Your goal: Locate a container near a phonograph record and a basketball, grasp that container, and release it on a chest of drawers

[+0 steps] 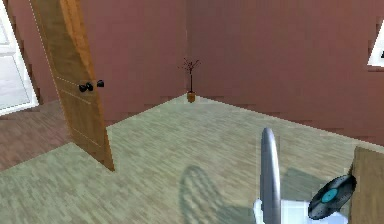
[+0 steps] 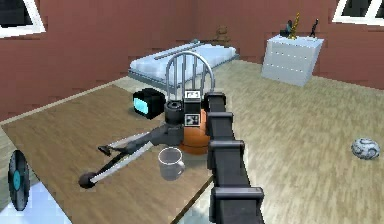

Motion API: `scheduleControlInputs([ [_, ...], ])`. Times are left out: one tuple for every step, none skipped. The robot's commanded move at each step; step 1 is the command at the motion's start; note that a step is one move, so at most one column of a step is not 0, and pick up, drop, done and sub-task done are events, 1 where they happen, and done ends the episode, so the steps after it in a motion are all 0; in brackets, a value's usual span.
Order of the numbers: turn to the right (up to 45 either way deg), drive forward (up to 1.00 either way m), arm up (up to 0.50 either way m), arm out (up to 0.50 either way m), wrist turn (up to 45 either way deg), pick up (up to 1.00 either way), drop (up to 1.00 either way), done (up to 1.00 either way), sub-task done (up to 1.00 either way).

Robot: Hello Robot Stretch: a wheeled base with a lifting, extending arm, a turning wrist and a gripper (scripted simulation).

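Judging from the layout, the robot is working on the grasp step: the container is located but not yet lifted. At the near left edge of the arm side view a phonograph record [image 2: 17, 172] is showing by the corner of the wooden table [image 2: 60, 130]; what it is resting on I cannot tell. Right of it the gripper [image 2: 140, 142] is reaching over the tabletop, fingers pointing left. Its jaws are open and not gripping anything. Just right of the fingers, on the near part of the table, the container, a clear cup [image 2: 171, 163], is standing upright. Behind it an orange basketball [image 2: 200, 142] is sitting close beside the arm [image 2: 232, 170]. Far off at the right a white chest of drawers [image 2: 293, 57] is standing by the wall, well apart from the table. The next move is probably calling for setting the fingers around the cup and lifting it clear before heading for the drawers.
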Motion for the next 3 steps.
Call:
scheduleControlInputs([
  [0.0,0.0,0.0,0.0,45.0,0.0,0.0,0.0,0.0],
  [0.0,0.0,0.0,0.0,30.0,0.0,0.0,0.0,0.0],
  [0.0,0.0,-0.3,0.0,0.0,0.0,0.0,0.0,0.0],
])
